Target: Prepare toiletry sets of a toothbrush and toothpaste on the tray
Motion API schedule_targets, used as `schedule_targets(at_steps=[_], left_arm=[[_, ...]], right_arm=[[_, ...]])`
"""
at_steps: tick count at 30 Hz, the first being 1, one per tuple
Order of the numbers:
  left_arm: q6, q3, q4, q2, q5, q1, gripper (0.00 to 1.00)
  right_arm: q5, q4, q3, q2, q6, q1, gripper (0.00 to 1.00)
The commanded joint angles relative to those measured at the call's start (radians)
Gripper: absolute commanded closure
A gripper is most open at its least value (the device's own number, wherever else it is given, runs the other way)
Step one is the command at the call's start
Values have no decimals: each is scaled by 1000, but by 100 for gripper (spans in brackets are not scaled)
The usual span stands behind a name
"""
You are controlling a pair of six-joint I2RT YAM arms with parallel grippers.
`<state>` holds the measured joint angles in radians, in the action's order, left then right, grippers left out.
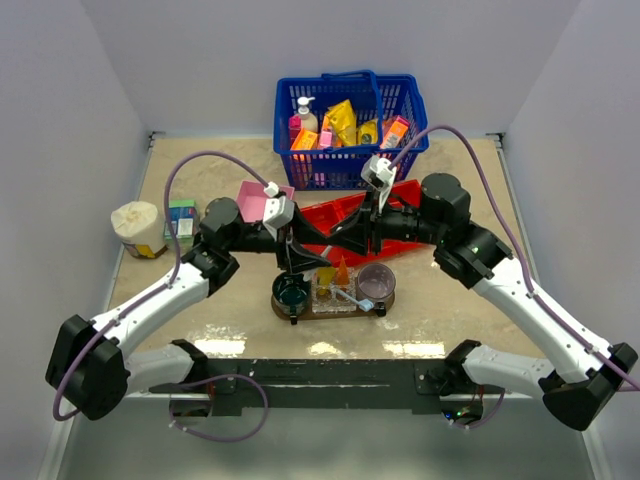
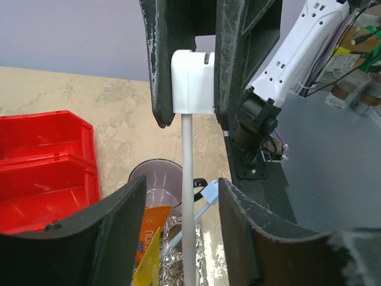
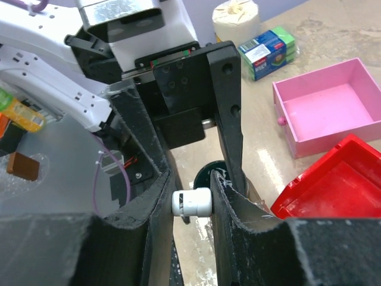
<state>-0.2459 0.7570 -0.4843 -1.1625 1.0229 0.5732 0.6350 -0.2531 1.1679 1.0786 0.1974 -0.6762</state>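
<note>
One white toothbrush (image 2: 188, 196) hangs upright by its capped head (image 3: 191, 202), and my right gripper (image 3: 190, 189) is shut on that cap. My left gripper (image 2: 181, 186) is open, its fingers well apart either side of the handle without touching it. Below lies the brown tray (image 1: 335, 309) with a dark green cup (image 1: 292, 290) and a purple cup (image 1: 376, 281). A second toothbrush (image 2: 205, 199) lies slanted on the tray beside two orange-yellow toothpaste tubes (image 2: 150, 232). Both grippers meet above the tray's left half in the top view.
A red three-compartment bin (image 1: 345, 215) lies just behind the tray, with a pink box (image 1: 260, 200) to its left. A blue basket (image 1: 350, 115) of goods stands at the back. A toilet roll (image 1: 137, 228) and a green-blue packet (image 1: 181, 220) sit at the left.
</note>
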Motion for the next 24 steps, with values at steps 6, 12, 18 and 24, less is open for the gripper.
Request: schedule_targets(at_steps=[6, 12, 18, 24], left_arm=[[114, 15, 75, 61, -67, -41, 29], [119, 2, 72, 125, -86, -153, 27], [42, -41, -36, 173, -133, -298, 27], [117, -38, 70, 202, -357, -322, 28]], right_arm=[[-87, -63, 56, -19, -84, -8, 98], [-109, -179, 96, -34, -136, -8, 99], [-133, -258, 96, -62, -170, -13, 99], [-149, -258, 87, -85, -174, -28, 100]])
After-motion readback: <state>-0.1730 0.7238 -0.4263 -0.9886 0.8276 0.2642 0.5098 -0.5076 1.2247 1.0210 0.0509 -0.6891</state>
